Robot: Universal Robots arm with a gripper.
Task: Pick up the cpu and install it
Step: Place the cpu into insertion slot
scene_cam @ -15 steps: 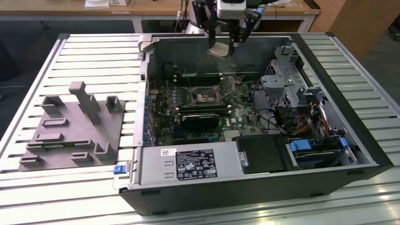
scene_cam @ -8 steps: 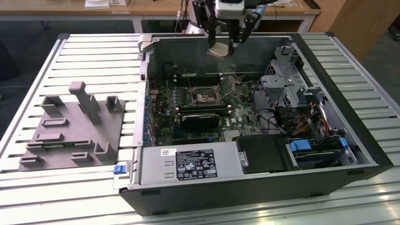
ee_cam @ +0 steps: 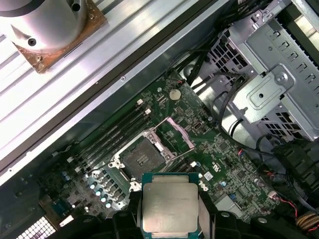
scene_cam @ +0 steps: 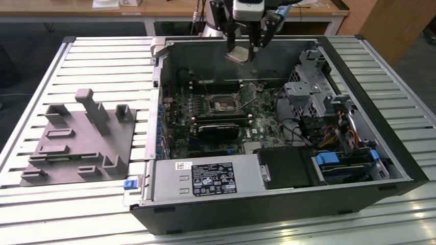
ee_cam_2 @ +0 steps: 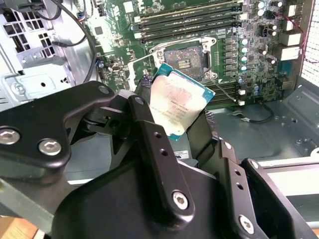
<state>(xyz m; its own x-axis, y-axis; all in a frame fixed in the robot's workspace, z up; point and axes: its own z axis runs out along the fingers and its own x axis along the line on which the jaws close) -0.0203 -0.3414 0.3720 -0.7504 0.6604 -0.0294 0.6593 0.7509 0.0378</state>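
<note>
The cpu (ee_cam_2: 177, 107) is a flat square chip with a pale silvery top and a green rim. My gripper (ee_cam_2: 174, 124) is shut on it, black fingers (ee_cam_2: 149, 134) pressing on two opposite edges. In the exterior view the gripper (scene_cam: 240, 53) hangs high over the back wall of the open computer case (scene_cam: 402, 163), the cpu (scene_cam: 239, 55) tilted between its fingers. The dark square socket (scene_cam: 224, 105) lies open on the green motherboard (scene_cam: 204, 143), below and nearer than the chip. In the first wrist view the cpu (ee_cam: 169, 206) sits beside the socket (ee_cam: 138, 158).
A grey plastic tray (scene_cam: 75, 148) with upright blocks lies on the slatted table at the exterior view's left. Memory slots (ee_cam_2: 189, 22), a drive cage (scene_cam: 317, 92), cables (scene_cam: 334, 132) and a power supply (scene_cam: 204, 178) crowd the case. The arm's base (ee_cam: 47, 25) stands behind it.
</note>
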